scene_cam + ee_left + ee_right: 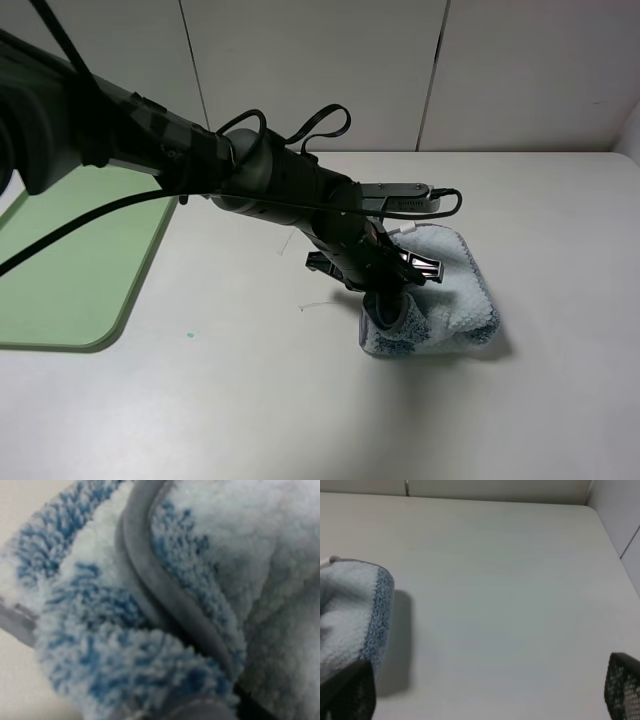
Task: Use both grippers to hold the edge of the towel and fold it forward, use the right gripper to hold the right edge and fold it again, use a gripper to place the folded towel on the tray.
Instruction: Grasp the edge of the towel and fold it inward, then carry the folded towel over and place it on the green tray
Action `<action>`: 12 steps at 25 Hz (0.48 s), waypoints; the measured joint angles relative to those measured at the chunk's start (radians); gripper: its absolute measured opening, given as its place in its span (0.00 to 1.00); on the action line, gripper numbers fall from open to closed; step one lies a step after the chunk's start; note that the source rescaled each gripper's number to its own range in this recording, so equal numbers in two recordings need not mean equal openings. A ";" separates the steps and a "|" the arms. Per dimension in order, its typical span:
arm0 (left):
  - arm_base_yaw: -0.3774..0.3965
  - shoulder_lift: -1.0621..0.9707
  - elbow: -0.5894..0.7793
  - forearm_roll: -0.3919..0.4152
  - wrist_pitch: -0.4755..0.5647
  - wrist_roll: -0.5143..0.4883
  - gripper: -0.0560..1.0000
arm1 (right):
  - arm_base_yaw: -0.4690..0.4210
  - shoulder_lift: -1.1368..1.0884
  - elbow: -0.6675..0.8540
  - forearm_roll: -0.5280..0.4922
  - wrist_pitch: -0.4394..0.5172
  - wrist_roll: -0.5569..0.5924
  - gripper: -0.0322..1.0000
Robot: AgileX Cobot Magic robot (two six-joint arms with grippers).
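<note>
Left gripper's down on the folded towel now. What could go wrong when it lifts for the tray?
1. The left gripper seems to pinch only the towel's near left corner, so the layers may fall open when lifted.
2. The tray lies far to the left; a loose hold could drop the towel on the table.

The towel (210, 580) fills almost the whole left wrist view, close and out of focus: fluffy white terry mottled with blue. A band of grey trim (165, 587) curves across the cloth between bunched folds. A second bit of grey trim (17, 622) shows at one border, against a strip of pale desk (20, 510).
</note>
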 joint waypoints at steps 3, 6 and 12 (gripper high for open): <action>0.000 -0.001 0.000 0.000 0.002 0.000 0.22 | 0.000 0.000 0.000 0.000 0.000 0.000 1.00; 0.000 -0.014 0.000 -0.001 0.029 0.000 0.22 | 0.000 0.000 0.000 0.000 0.000 0.000 1.00; 0.021 -0.092 0.003 0.007 0.119 0.005 0.22 | 0.000 0.000 0.000 0.000 0.000 0.000 1.00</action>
